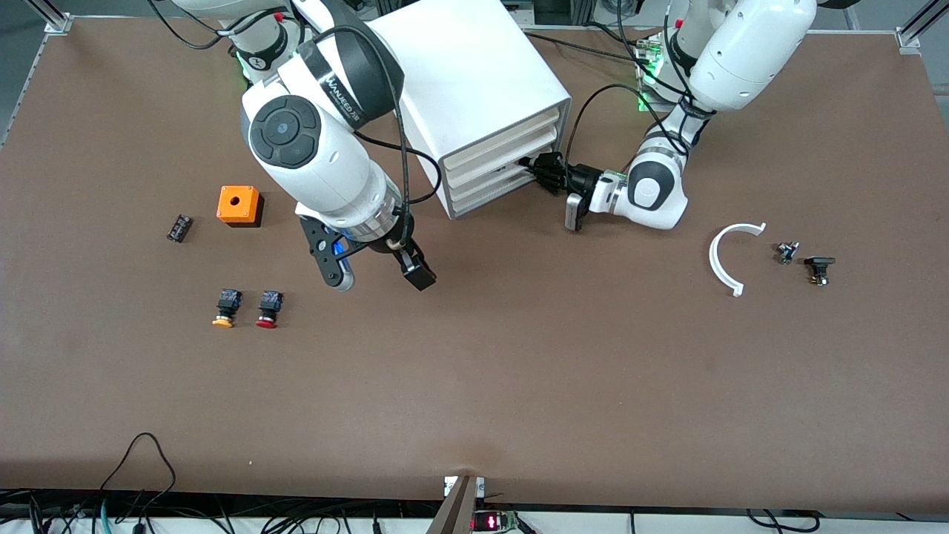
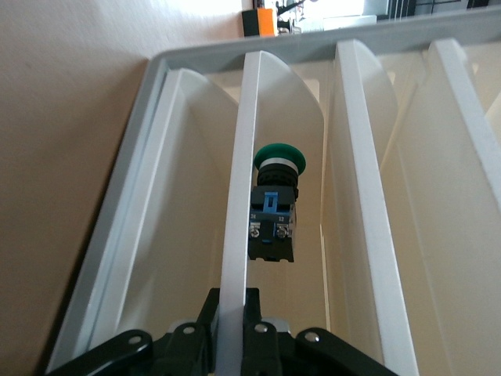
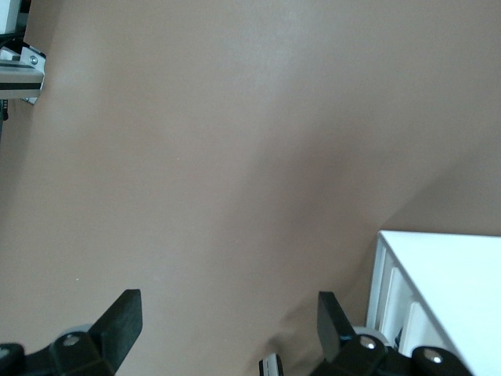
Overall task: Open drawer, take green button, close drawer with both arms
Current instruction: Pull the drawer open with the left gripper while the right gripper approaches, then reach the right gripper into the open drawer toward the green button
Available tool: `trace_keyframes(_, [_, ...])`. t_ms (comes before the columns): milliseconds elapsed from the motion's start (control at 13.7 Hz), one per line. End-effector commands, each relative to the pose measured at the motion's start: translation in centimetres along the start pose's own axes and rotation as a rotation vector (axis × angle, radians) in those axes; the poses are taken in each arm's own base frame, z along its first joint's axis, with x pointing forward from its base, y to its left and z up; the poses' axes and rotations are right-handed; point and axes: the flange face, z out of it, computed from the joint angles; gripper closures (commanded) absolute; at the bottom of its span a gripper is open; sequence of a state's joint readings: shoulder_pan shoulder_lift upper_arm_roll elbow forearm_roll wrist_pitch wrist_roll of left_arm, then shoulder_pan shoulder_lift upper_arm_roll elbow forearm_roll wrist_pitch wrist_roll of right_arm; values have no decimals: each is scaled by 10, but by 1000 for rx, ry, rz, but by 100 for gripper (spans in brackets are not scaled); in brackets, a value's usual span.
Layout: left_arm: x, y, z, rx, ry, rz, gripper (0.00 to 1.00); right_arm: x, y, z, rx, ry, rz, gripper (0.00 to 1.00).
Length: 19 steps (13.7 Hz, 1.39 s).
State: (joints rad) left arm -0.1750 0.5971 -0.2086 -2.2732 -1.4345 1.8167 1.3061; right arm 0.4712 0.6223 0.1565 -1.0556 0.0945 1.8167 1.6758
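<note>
The white cabinet (image 1: 460,67) stands near the robots' bases. My left gripper (image 1: 540,170) reaches sideways to its front and is shut on the upright white lip of a low drawer (image 1: 498,185). In the left wrist view the gripper (image 2: 233,317) clamps that lip (image 2: 243,196). The green-capped button (image 2: 274,211) with its black-and-blue body lies in the drawer just past the lip. The button does not show in the front view. My right gripper (image 1: 377,273) hangs open and empty over bare table beside the cabinet, toward the right arm's end; it also shows in the right wrist view (image 3: 228,321).
An orange box (image 1: 239,205), a small black part (image 1: 179,228), a yellow-capped button (image 1: 225,308) and a red-capped button (image 1: 268,308) lie toward the right arm's end. A white curved strip (image 1: 730,256) and two small parts (image 1: 804,261) lie toward the left arm's end.
</note>
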Motion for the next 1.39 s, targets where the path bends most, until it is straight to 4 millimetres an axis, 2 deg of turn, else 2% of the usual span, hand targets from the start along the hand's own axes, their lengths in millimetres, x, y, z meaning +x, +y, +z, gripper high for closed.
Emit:
trace_keyframes(0, [37, 6, -29, 49, 35, -11, 100, -18, -7, 2, 33, -33, 55, 1])
trace_keyframes(219, [68, 9, -62, 120, -2, -44, 100, -46, -4, 19, 14, -37, 66, 1])
trace_keyframes(365, [81, 8, -84, 167, -11, -60, 100, -65, -1, 40, -2, -39, 80, 1])
trace_keyframes(583, [102, -3, -126, 254, -31, -48, 100, -99, 5, 72, -21, -36, 108, 1])
trace_keyframes(729, [111, -5, -138, 274, -25, -49, 100, -119, 11, 93, -45, -24, 104, 1])
trace_keyframes(948, [116, -2, -140, 278, -17, -68, 100, -146, 19, 129, -48, 17, 112, 1])
trace_keyframes(1021, [116, -1, -141, 278, -16, -67, 63, -157, 23, 144, -43, 28, 122, 1])
trace_keyframes(1094, [116, -1, -143, 276, -15, -68, 1, -165, 25, 159, -35, 41, 130, 1])
trace_keyframes(1312, [115, 7, -163, 305, -26, -58, 0, -184, 37, 197, -56, 61, 116, 1])
